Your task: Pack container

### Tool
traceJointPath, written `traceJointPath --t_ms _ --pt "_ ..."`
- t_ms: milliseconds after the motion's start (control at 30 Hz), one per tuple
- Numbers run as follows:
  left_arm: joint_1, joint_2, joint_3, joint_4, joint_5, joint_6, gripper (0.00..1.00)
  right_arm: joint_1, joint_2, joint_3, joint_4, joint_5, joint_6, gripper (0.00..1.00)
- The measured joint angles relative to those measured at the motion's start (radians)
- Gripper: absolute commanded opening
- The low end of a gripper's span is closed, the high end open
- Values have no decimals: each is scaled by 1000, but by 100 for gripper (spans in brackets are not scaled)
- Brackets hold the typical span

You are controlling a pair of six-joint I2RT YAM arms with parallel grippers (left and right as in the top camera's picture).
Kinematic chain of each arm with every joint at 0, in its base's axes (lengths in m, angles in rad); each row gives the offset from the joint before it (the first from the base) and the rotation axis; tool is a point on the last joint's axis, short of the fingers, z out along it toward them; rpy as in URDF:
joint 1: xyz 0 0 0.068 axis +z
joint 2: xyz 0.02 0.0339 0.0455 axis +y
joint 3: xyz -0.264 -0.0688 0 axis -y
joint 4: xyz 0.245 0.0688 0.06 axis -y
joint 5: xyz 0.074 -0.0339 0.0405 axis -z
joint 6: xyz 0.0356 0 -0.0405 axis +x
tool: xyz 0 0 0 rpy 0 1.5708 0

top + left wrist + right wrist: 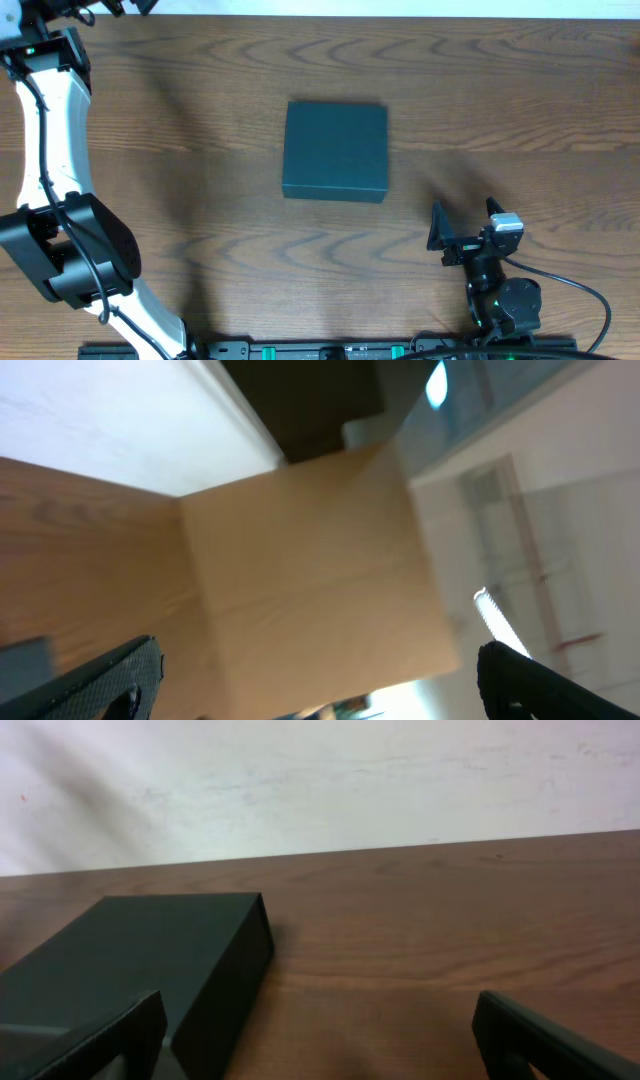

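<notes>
Your container (335, 150) lies flat, lid down, near the middle of the worktop (200, 120), a touch toward 12 o'clock in the overhead view, and it touches neither arm. Your right hand (465, 222) sits at about 4 o'clock from it, near but apart and low over the wood. It is released: its fingers (110, 1040) stand wide with nothing between them. From its wrist camera the container lies ahead toward 10 o'clock. Your left arm (50, 130) runs up the 9 o'clock edge to the 11 o'clock corner, well apart from the container. Your left hand (320, 680) is released too, jaws wide and bare. Its blurred, tilted camera looks at a pale wooden panel (310, 580).
</notes>
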Motion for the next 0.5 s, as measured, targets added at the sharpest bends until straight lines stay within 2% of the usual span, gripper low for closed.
traceJointPath --t_ms 133,233,367,500 --pt "1 -5 0 -194 -150 35 99 0 0 0 0 0 0 99" --pt "0 -42 -5 -494 -296 136 98 0 0 0 0 0 0 99" --pt "-4 -177 -11 -976 -533 340 98 0 0 0 0 0 0 99" --pt "-24 -380 -11 -1277 -774 568 98 0 -1 0 0 0 0 99"
